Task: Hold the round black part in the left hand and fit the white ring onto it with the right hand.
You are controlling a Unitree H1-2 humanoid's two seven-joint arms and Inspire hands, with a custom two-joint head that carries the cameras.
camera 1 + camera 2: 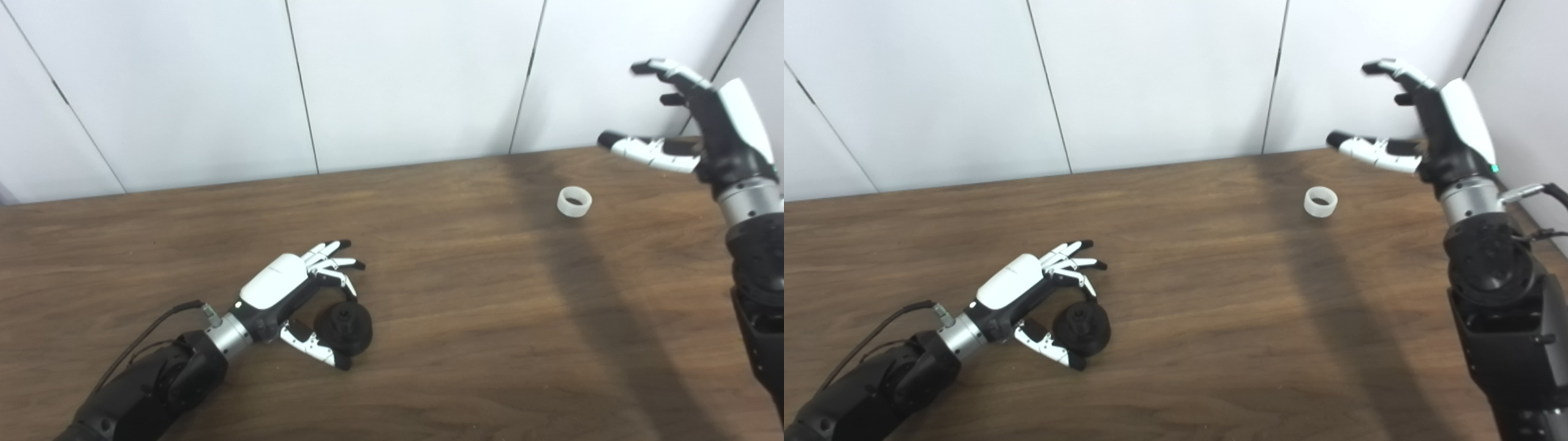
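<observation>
Left hand (288,294) lies low on the desk (465,318), thumb and index finger holding the round black part (344,326) between their tips; white ring (574,201) sits near the far edge, bare wood between; right hand (704,131) hovers wide, empty.

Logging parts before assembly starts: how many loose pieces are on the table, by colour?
Black: 1, the round part, between the fingers of the left hand.
White: 1, the ring, lying alone below the raised right hand.
Total: 2
</observation>
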